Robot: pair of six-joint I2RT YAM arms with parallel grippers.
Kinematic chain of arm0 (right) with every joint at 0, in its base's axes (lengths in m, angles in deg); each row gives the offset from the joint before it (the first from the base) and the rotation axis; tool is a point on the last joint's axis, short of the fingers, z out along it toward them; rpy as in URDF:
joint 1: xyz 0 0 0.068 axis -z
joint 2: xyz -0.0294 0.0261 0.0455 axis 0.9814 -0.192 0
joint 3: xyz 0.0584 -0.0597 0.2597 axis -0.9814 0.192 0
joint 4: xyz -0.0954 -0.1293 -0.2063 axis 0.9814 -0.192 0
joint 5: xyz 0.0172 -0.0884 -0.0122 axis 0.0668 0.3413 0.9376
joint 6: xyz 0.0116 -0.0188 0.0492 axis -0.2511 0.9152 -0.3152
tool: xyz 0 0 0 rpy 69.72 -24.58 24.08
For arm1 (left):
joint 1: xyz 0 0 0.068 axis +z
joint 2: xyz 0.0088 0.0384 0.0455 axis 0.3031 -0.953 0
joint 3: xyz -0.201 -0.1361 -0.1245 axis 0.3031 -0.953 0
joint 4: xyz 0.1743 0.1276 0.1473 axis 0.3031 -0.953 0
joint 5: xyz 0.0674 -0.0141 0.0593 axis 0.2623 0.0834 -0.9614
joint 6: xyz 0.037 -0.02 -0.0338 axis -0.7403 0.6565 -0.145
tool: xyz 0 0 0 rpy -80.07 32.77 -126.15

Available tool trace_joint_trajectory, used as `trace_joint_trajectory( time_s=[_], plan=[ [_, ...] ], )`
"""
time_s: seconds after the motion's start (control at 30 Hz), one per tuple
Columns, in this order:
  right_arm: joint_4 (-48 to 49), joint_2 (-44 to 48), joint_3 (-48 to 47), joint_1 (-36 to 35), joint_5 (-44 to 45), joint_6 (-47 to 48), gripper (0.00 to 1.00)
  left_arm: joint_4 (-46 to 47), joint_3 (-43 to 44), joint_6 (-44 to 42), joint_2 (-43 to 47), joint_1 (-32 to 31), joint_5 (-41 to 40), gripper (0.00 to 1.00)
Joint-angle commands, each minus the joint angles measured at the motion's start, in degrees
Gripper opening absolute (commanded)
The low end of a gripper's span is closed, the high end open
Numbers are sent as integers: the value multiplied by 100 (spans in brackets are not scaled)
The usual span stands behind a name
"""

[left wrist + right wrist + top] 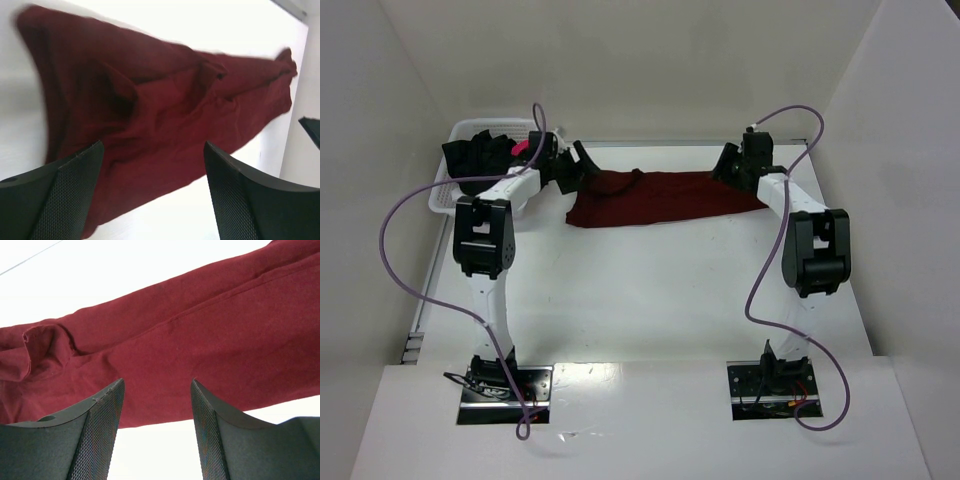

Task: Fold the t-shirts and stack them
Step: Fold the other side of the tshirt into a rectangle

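Hovering open-jawed at either end of the rumpled dark red cloth t-shirt [660, 200] stretched across the white table [650, 290], your left gripper [152, 150] and right gripper [157, 385] risk pinching doubled layers, skewing the fold.

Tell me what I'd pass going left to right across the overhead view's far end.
White plastic mesh basket → left arm's black two-finger gripper → dark red cloth t-shirt → right arm's black two-finger gripper.
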Motion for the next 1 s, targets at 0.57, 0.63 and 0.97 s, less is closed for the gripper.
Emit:
trace_joint_trajectory(
  time_s=[0.57,0.63,0.97],
  plan=[
    [233,444,179,-8,284,58,63,277,1120,79,-1130,-214,249,83],
    [233,444,179,-8,284,58,63,339,1454,167,-1306,-214,302,83],
    [233,391,127,45,389,6,63,1016,2666,1152,-2062,-214,575,80]
  ],
)
